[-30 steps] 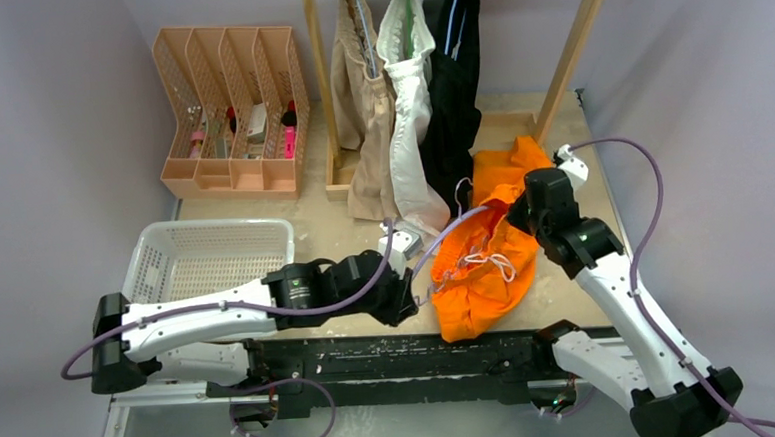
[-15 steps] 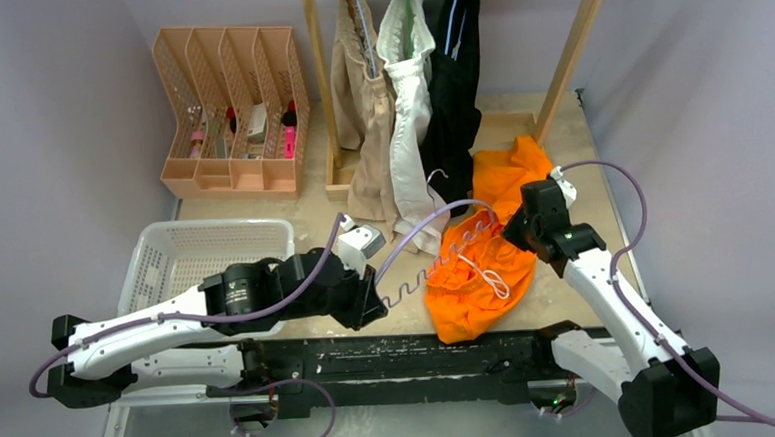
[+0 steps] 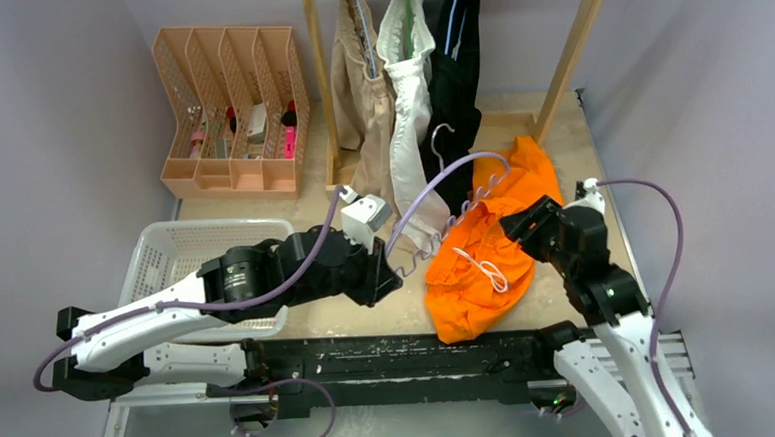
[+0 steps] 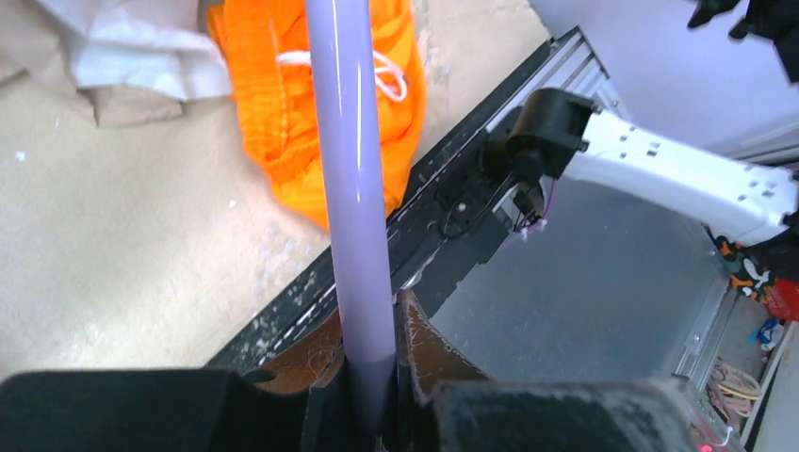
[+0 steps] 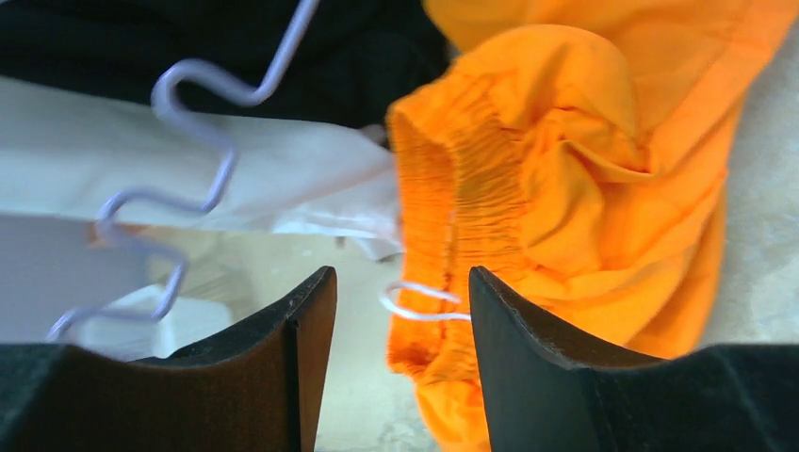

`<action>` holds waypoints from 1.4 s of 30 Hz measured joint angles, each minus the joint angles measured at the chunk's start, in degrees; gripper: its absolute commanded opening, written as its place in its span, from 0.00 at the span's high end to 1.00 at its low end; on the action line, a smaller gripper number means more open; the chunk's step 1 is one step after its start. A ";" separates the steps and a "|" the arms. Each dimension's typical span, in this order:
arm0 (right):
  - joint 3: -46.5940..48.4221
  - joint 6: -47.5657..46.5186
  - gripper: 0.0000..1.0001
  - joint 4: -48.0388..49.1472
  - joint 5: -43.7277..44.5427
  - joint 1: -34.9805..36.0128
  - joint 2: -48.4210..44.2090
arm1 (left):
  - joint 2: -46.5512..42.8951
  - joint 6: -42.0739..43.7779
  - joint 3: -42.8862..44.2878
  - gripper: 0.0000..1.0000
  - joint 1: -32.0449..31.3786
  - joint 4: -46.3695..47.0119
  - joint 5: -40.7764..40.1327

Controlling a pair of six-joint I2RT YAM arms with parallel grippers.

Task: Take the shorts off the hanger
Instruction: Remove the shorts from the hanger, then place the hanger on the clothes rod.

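Left claw [image 4: 372, 377]: you have it clamped tight on one end of the lavender hanger [image 4: 353, 188].
Right claw [image 5: 400, 282]: jaws apart, gripping nothing, just beside the orange waistband.
Orange shorts [image 3: 477, 274]: crumpled on the surface [image 3: 303, 218] between your two claws, white drawstring [image 3: 486, 268] lying on top.
Beige shorts [image 3: 363, 110], white shorts [image 3: 408, 107], black shorts [image 3: 457, 85]: hanging side by side from the wooden rack [image 3: 575, 48] at the back.

place: robot lab | cues: 2 arms [image 3: 168, 315] on black rail [image 3: 410, 349], bare grey walls [image 3: 48, 126]
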 measured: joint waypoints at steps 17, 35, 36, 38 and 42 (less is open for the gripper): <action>6.91 2.86 0.53 12.28 -23.74 0.00 -9.42 | 17.84 7.02 6.51 1.00 0.00 11.17 -9.53; 3.04 19.32 0.51 30.14 -38.03 0.00 -4.74 | 24.83 8.98 10.88 1.00 -0.02 20.98 -11.34; 3.04 19.41 0.52 30.60 -38.45 0.00 -4.26 | 24.83 8.98 10.93 1.00 -0.02 21.14 -11.21; 3.04 19.54 0.54 31.19 -38.95 0.00 -3.08 | 24.83 8.98 11.02 1.00 -0.02 21.31 -10.62; 2.99 19.80 0.60 32.65 -40.11 0.00 -1.38 | 24.90 8.96 11.02 1.00 -0.02 21.44 -9.86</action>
